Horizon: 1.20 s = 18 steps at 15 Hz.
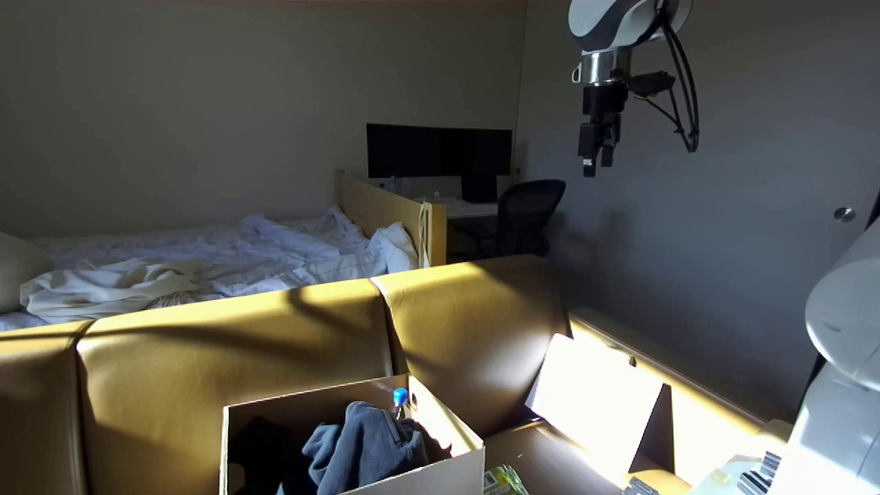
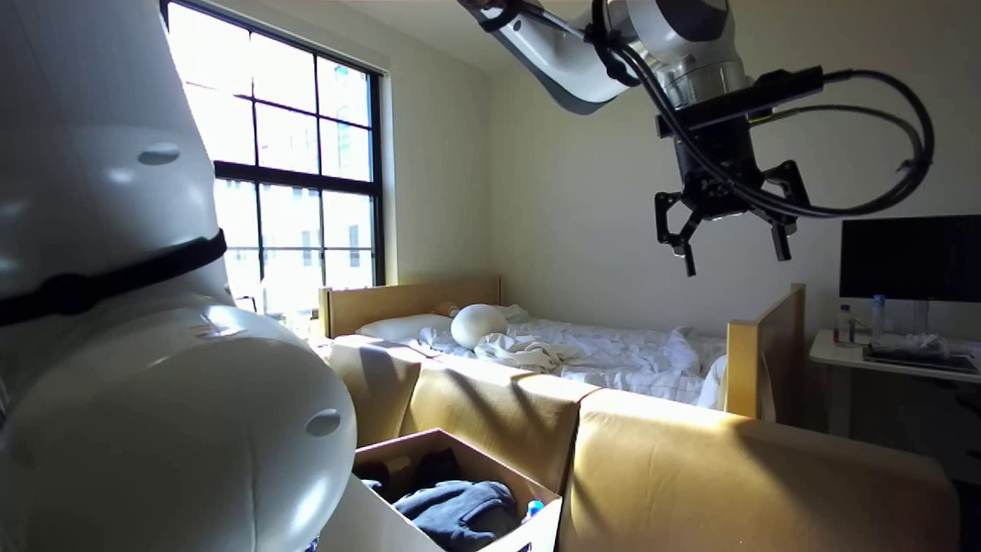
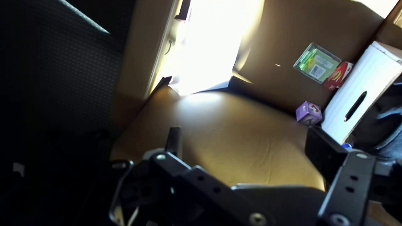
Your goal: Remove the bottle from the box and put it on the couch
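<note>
Your gripper (image 2: 736, 264) hangs well above the level of a tan couch (image 2: 659, 468), pointing down, fingers spread wide apart with nothing between them. The bottle (image 1: 400, 399), its blue cap showing, sits inside the uncovered box (image 1: 447, 476), tucked in a corner beside the wall with the hand slot. It lies well below your fingertips and off to one side: down and to the left in both exterior views, toward the right in the wrist view, where the cap peeks past the box's edge. Your coming move likely calls for a sideways run to the box, then a descent. The bottle's long axis looks near upright, a judgement from cap and neck alone; dark blue cloth (image 1: 371, 443) hides the rest from you. Cap and neck look like smooth plastic, the neck clear. The cloth bunches in thick, soft folds that could catch a finger. The box appears to be cardboard, white outside, brown within, its walls straight and thin-edged. The couch shows smooth, leather-like cushions, seamed and sunlit, with a purple cube-shaped carton (image 3: 309, 113) just beside the box.
</note>
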Motion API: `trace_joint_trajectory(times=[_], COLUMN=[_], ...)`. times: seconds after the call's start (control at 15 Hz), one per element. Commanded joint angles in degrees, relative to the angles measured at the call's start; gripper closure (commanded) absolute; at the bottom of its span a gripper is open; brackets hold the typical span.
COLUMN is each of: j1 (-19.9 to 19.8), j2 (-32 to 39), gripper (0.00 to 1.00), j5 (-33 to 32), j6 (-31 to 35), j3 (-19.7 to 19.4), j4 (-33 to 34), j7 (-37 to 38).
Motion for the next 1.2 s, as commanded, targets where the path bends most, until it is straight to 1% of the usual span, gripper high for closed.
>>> trace_joint_trajectory(times=[0.0, 0.13, 0.27, 0.47, 0.53, 0.67, 0.73, 0.93, 1.13], j1=[1.77, 2.06, 1.8, 1.3, 0.96, 0.4, 0.56, 1.28, 0.52], j2=[6.85, 11.26, 16.21, 22.99, 25.21, 29.73, 31.19, 34.29, 37.13], gripper=[0.0, 0.0, 0.0, 0.0, 0.0, 0.0, 0.0, 0.0, 0.0], j5=[12.36, 20.52, 26.45, 36.68, 40.6, 46.61, 47.28, 46.64, 50.05], j6=[5.51, 8.09, 12.03, 19.82, 20.96, 18.89, 18.81, 20.79, 13.67], j3=[-2.21, -2.11, -0.28, 4.52, 6.56, 11.02, 12.81, 17.04, 21.58], j4=[0.9, 1.43, 1.83, 2.51, 3.32, 5.93, 6.79, 7.99, 9.48], j7=[-8.32, -14.18, -21.44, -30.98, -34.05, -38.1, -38.41, -38.78, -38.48])
